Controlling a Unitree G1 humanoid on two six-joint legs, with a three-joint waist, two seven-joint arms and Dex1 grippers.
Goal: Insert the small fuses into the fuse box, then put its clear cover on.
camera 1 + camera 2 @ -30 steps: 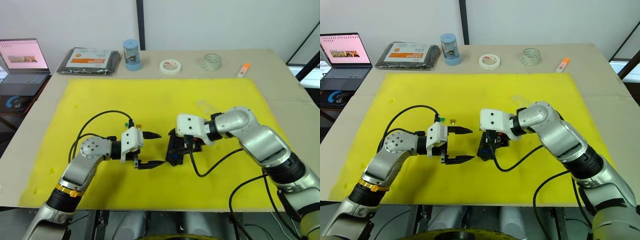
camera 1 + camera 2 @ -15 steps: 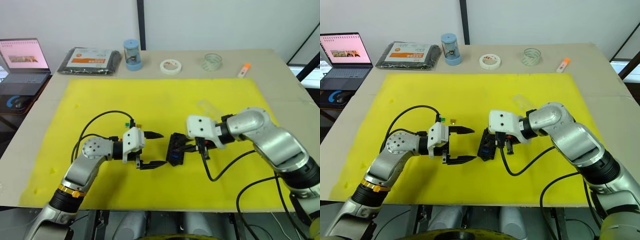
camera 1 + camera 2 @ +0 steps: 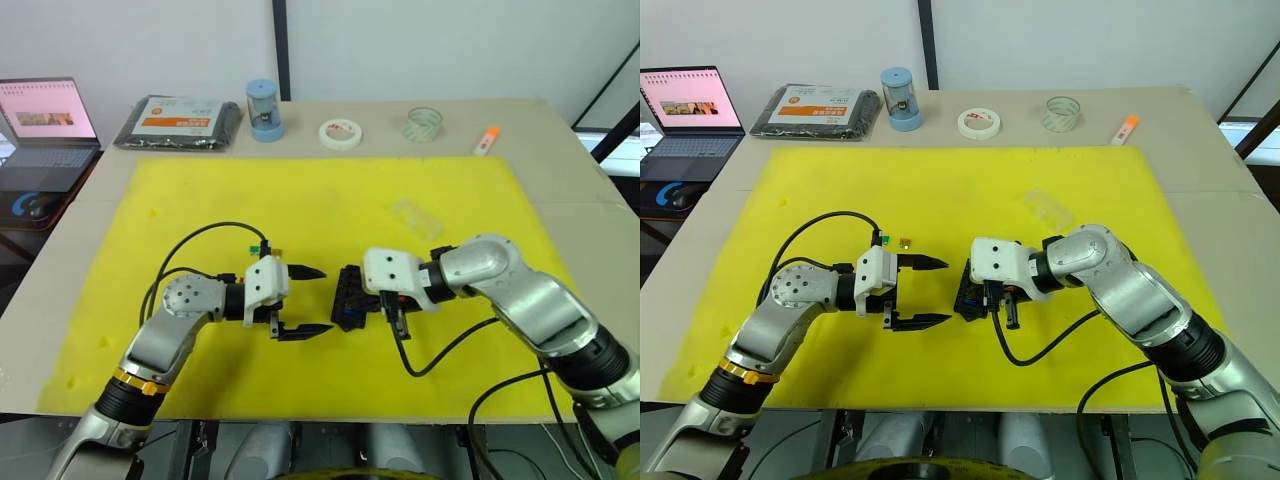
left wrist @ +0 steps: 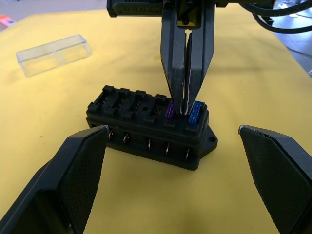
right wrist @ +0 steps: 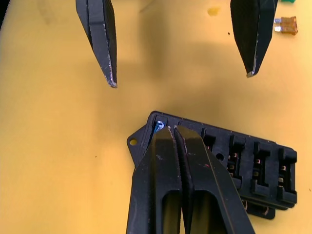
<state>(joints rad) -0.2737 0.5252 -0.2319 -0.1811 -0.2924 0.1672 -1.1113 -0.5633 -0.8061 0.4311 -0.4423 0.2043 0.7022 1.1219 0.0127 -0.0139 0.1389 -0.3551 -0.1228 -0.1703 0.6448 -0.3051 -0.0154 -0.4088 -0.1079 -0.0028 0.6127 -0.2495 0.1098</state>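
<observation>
Yellow mat (image 3: 300, 190): R tool (image 4: 186, 105) (closed) on fuse box (image 4: 151, 124).

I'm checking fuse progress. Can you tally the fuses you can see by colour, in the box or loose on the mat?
Purple, in the fuse box: 1
Blue, in the box: 1
Orange-brown, loose on the yellow mat: 1
Green, loose on the mat: 1
Total: 4

Four fuses (image 4: 195, 111), one fuse box (image 4: 148, 127), one clear cover (image 4: 53, 54).
</observation>
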